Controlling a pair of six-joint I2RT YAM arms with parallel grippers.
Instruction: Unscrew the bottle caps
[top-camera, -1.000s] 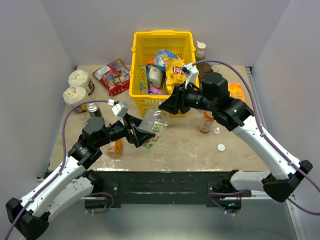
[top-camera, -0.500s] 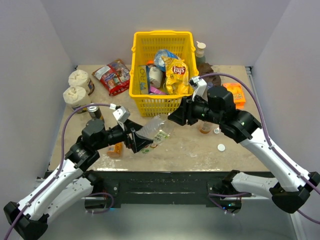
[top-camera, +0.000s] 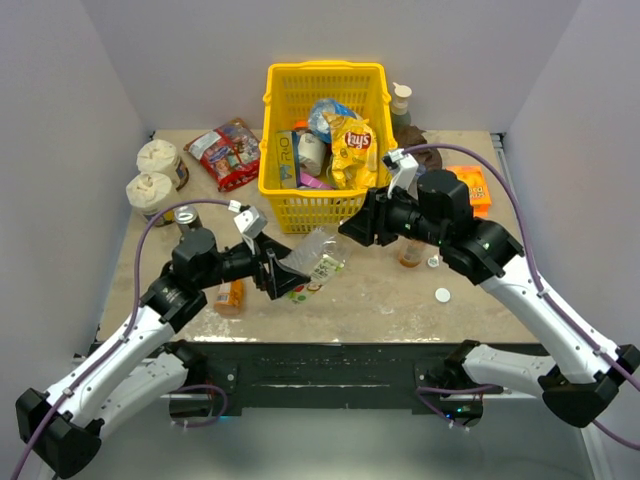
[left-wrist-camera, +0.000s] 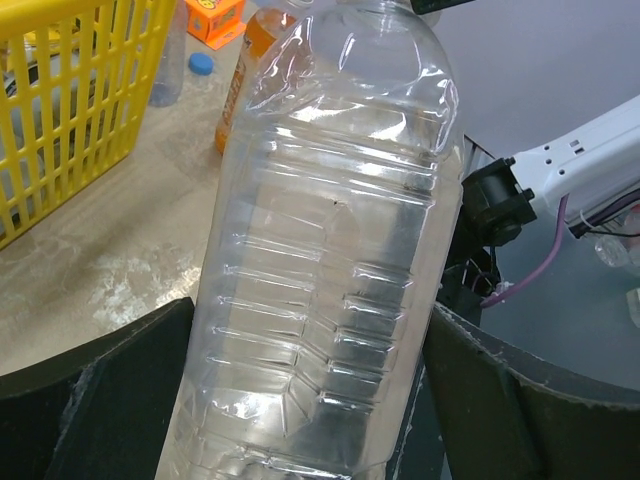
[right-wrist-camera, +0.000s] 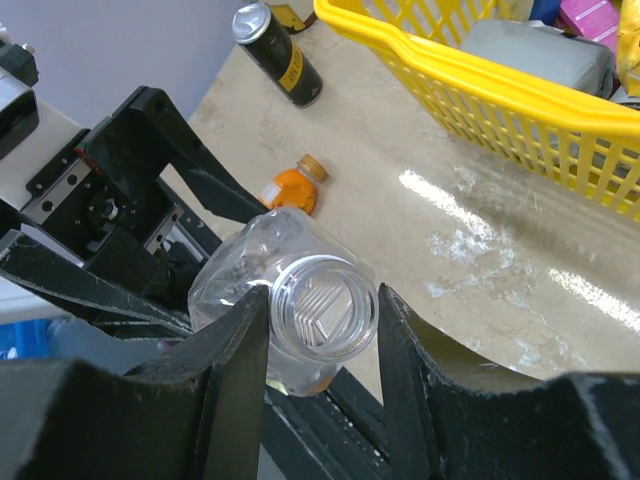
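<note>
Fingers (left-wrist-camera: 130, 380) of the left gripper (left-wrist-camera: 310, 350) stand spread wide, their inner faces against either side of the clear bottle (left-wrist-camera: 330, 230), low on its ribbed body. It looks clamped there and is carried tilted above the table (top-camera: 380, 300), in front of the yellow basket (top-camera: 325, 75).

At the bottle's other end the right gripper (right-wrist-camera: 320, 297) has its fingers drawn to a narrow gap, and the bare threaded mouth sits right in that gap. Whether they actually pinch the neck I cannot tell. No cap shows on this mouth, so this bottle seems finished.

Empty and thin-walled, it should be very light, slick and easily dented. A hard squeeze mid-body would likely buckle it and let it twist. The ribbed lower body suits the holding side, and the stiff neck ring suits the turning side.

Further out, a small orange juice bottle (right-wrist-camera: 293, 187) lies on its side by the left arm, seemingly capped, with a dark can (right-wrist-camera: 272, 42) beyond it. A loose white cap (top-camera: 442, 295) rests near the right arm.
</note>
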